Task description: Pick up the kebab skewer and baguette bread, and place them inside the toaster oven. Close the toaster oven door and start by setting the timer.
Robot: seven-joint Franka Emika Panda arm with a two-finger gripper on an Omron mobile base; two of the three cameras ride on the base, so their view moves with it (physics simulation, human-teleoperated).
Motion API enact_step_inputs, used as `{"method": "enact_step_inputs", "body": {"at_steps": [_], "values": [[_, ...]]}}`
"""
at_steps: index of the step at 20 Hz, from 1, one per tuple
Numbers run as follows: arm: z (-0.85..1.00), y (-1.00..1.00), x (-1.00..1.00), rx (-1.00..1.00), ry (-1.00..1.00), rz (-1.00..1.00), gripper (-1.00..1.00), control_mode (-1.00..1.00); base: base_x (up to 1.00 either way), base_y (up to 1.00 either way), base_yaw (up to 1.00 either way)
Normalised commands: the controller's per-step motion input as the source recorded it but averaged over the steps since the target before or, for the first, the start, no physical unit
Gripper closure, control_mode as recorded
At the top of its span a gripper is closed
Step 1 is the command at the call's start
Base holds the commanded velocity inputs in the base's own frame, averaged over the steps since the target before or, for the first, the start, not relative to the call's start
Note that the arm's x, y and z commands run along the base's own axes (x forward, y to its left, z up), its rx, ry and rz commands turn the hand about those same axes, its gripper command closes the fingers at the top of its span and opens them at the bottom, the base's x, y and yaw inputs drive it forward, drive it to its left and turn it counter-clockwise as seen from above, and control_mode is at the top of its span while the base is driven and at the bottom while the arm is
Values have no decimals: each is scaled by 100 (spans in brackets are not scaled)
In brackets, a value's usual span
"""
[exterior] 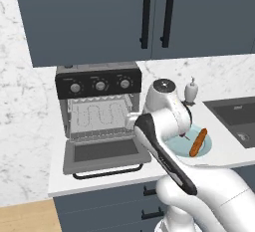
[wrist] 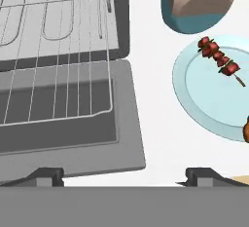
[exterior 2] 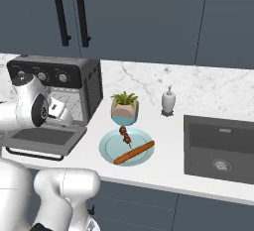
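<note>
**Oven open, food on the plate, jaws spread over the counter**

The toaster oven (exterior: 98,107) stands at centre left of the left base view, its door (exterior: 105,155) dropped flat toward the counter edge and the wire rack (wrist: 58,50) bare inside. In the hand view the door fills the left half and the rack reaches out over it.

The gripper (wrist: 124,175) sits at the bottom of the hand view with its jaws spread wide, one dark tip over the door's near corner, the other over the white counter (wrist: 151,99); nothing lies between them.

The pale blue plate (exterior 2: 111,145) lies just right of the door, at centre in the right base view. The kebab skewer (exterior 2: 125,136) rests on its far part and the baguette bread (exterior 2: 134,152) lies slantwise across its near part; the two are close but apart.

A potted plant (exterior 2: 124,107) stands just behind the plate, near the skewer's far end. A white soap dispenser (exterior 2: 168,101) stands further right by the wall, and the dark sink (exterior 2: 221,148) fills the right side. Dark blue cabinets (exterior 2: 139,17) hang above.
</note>
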Motion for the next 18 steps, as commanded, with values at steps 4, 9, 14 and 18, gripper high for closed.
{"method": "enact_step_inputs", "body": {"at_steps": [4,9,14,18], "values": [[0,-100,-1,4,11,-34,-100,-100,0,0,0],[0,-100,0,1,9,-34,-100,-100,0,0,0],[-23,-79,4,0,10,-33,-100,-100,0,0,0],[-20,-97,9,0,0,-12,-100,-100,0,0,0]]}}
